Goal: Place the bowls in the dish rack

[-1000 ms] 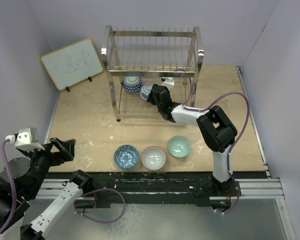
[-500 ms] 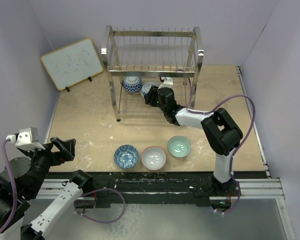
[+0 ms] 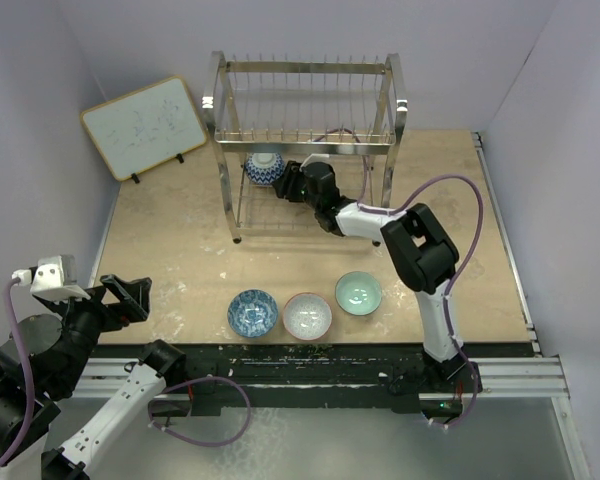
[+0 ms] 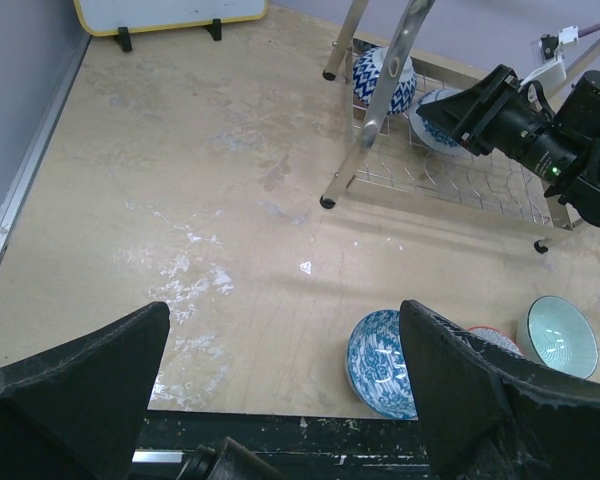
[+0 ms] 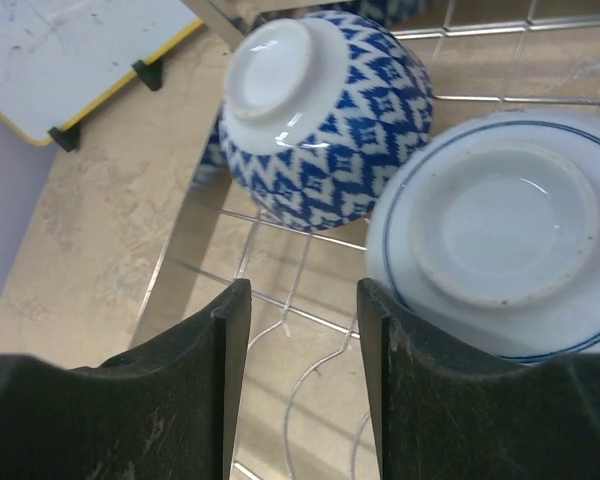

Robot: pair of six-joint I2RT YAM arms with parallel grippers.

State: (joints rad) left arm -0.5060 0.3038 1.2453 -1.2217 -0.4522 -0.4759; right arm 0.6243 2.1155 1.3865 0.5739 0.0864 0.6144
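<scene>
- My right gripper is reaching into the bottom tier of the rack. Its jaws are apart, with only wire grid showing between them.
- One finger sits just beside the rim of the white bowl. I can't tell if it actually touches.
- Two bowls are in the rack, both upside down on the bottom tier. They're the white bowl and the zigzag bowl, close side by side.
- The other three sit upright in a row near the front edge of the table. From the left they're the blue bowl, the red-rim bowl and the mint bowl.
- My left gripper hangs over the near left corner, jaws spread wide with nothing in them. It's well apart from every bowl.
- Stuff in the way: the rack's upper tier hangs right over my right wrist, so the overhead view hides the white bowl behind the gripper.
- From the left wrist cam, a front rack post cuts across the zigzag bowl.
- A whiteboard leans at the back left, near the rack's left side but not touching it.
- The table has a tan, stone-look top with white scuffs toward the front left.
- A metal rail runs along the near edge, and the walls around are pale lilac.
</scene>
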